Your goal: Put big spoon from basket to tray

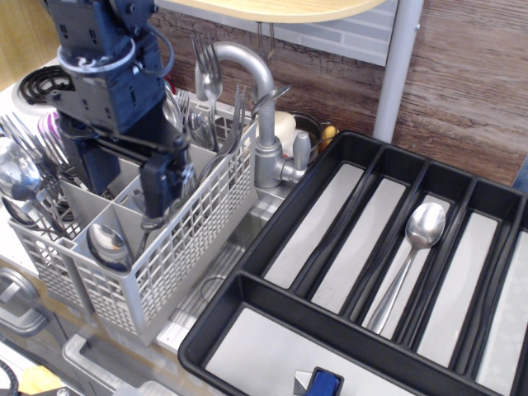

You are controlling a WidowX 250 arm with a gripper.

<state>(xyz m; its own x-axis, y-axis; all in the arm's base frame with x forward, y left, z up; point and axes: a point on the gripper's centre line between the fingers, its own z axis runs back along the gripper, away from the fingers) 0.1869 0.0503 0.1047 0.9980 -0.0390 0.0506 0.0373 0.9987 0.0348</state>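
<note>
The tray (272,239) lies right of the claw (161,194), one spoon (410,256) in a slot. The claw sits at the top of the basket (177,247); its fingers are spread apart. Another spoon (107,245) stands just left.

Forks (206,70), faucet (260,107) crowding basket (165,256)

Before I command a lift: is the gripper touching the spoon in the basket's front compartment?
No. The only view shows the gripper at the top of the basket, right of the spoon, its fingertips spread apart.
</note>
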